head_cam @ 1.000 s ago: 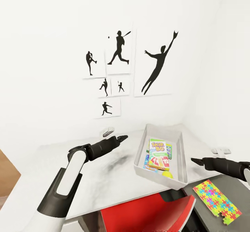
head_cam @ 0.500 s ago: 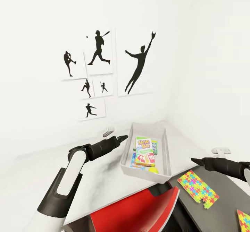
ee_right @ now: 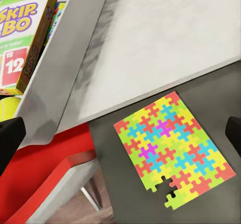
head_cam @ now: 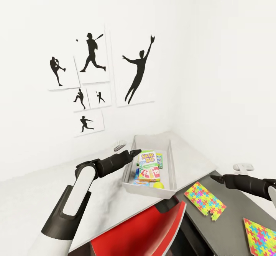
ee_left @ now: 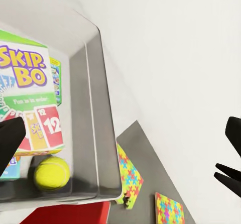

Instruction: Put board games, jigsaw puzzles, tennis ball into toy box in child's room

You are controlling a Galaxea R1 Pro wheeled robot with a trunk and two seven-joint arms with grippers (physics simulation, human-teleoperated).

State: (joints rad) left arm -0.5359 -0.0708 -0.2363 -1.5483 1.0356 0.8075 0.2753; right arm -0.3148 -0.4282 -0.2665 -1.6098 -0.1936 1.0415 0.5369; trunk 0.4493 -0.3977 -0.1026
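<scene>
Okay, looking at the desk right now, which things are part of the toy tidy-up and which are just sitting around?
Part of the job:
- toy box
- Skip-Bo board game, in the box
- tennis ball, in the box
- near jigsaw puzzle, on the dark desk section
- second jigsaw puzzle, further right

Just there:
- red chair
- sports silhouette pictures

View panned right, second jigsaw puzzle [head_cam: 260,237] entering further at the lower-right corner

Both arms reach forward, left gripper [head_cam: 137,151] and right gripper [head_cam: 213,178] fingers parted, empty.
</scene>
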